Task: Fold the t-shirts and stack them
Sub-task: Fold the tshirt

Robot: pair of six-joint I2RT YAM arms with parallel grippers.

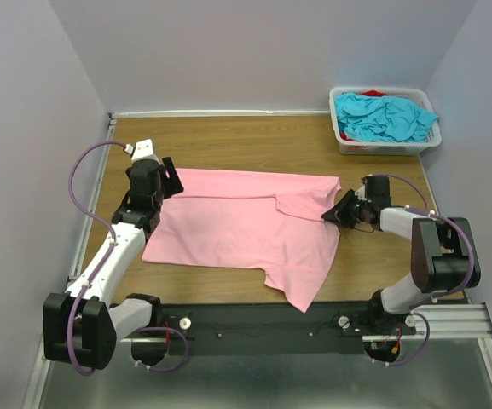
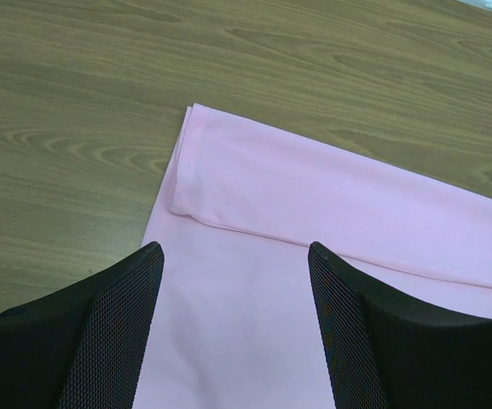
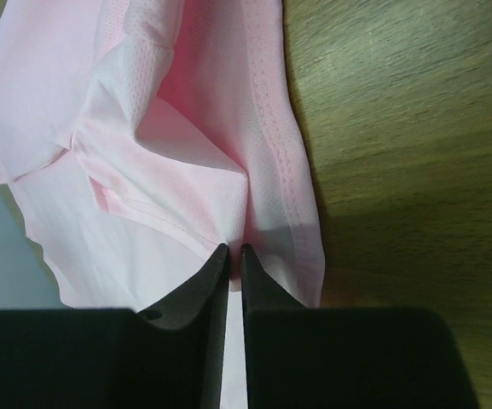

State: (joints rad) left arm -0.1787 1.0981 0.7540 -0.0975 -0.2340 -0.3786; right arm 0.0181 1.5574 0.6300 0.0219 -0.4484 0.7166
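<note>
The light pink t-shirt lies spread on the wooden table, its far edge folded over. My left gripper is open well above the shirt's left end; in the left wrist view its fingers straddle flat pink cloth without holding it. My right gripper is shut on the shirt's right edge; in the right wrist view the bunched pink cloth is pinched between the tips. Turquoise shirts and a bit of red cloth lie in the basket.
A white slotted basket stands at the far right corner of the table. Bare wood lies behind the pink shirt. Grey walls close in on the left, back and right.
</note>
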